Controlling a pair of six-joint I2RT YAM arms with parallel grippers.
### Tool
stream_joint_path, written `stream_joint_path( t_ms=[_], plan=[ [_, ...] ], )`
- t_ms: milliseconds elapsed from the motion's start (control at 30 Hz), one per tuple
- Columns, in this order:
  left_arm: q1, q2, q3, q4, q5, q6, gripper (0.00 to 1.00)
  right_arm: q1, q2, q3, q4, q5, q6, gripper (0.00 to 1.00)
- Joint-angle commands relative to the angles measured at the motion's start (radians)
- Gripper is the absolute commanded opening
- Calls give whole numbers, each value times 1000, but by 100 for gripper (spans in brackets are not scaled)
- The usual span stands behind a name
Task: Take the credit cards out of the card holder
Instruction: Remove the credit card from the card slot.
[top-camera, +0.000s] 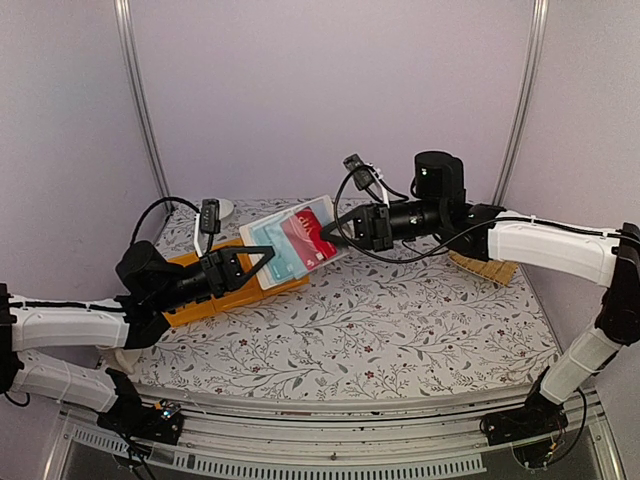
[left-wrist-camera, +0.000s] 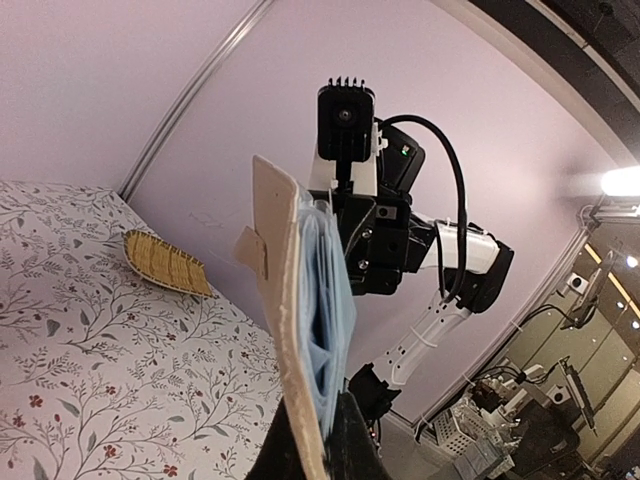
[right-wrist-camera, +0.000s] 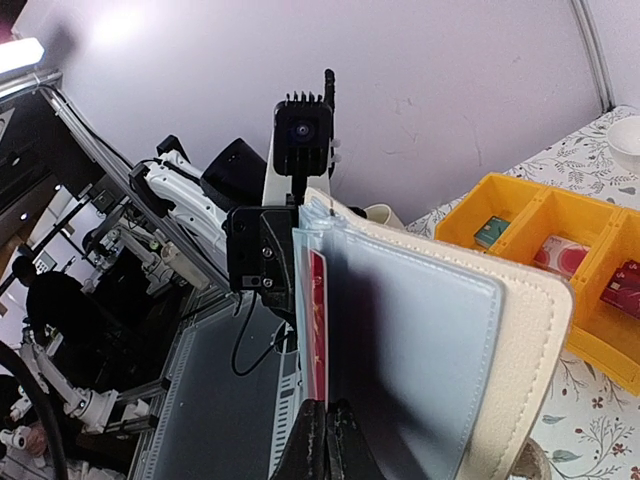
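**A:** Whereabouts of the card holder (right-wrist-camera: 430, 340)?

**B:** Up off the bench (top-camera: 400, 330), slung between the two sets of jaws. Open, with pale leaves fanned out on the right-hand side.

**A:** Left jaws (top-camera: 262, 258)?

**B:** Clenched on the holder's edge, cover and leaves rising straight out from between them.

**A:** And the right jaws (top-camera: 333, 232)?

**B:** Squeezed tight on the opposite edge, right at the exposed rim of the red card (right-wrist-camera: 316, 310). Probably pinching that card, but no telling about a bit of sleeve caught along with it.

**A:** Anything else inside?

**B:** A teal card (top-camera: 272, 250), deeper in, nearer the left jaws than the right.

**A:** Step in hand, then?

**B:** By the look of it, drawing the red card out. Best pulled straight along the sleeve's opening and away from the left jaws, without twisting. Otherwise, a fair chance of soft leaves buckling and dragging.

**A:** Left side's part?

**B:** Grip firm as the anchor and lean gently against the pull, for a taut sleeve. On any sign of the whole leaf lifting with the card — stop, loosen, re-pinch on bare card only.

**A:** After that?

**B:** Probably over to the yellow bin (right-wrist-camera: 530, 222), down below the left jaws — cards already lying in its compartments.
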Motion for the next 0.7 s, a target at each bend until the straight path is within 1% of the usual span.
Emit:
stream_joint_path(
  t_ms=[0, 167, 267, 333, 400, 467, 533, 567, 667],
  plan=[
    [-4, -32, -6, 36, -35, 34, 0, -10, -25, -36, 82, 57, 65, 1],
    [-5, -36, -9, 38, -35, 30, 0, -12, -46, -85, 135, 92, 84, 1],
    [-5, -32, -8, 23, -34, 28, 0, -14, -42, -88, 174, 65, 106, 2],
    [-5, -25, -5, 26, -29, 24, 0, -2, -15, -67, 164, 42, 114, 1],
    [-6, -16, 2, 29, -23, 18, 0, 17, 12, -52, 115, 35, 85, 1],
    [-5, -14, 6, 26, -21, 15, 0, 22, 25, -52, 106, 22, 63, 2],
    [-5, -17, 5, 26, -21, 13, 0, 22, 28, -53, 108, 19, 59, 6],
    [-4, -18, 5, 21, -22, 14, 0, 22, 34, -52, 108, 9, 57, 12],
    [-5, -17, 5, 15, -22, 14, 0, 23, 56, -52, 112, -34, 61, 18]
  ],
)
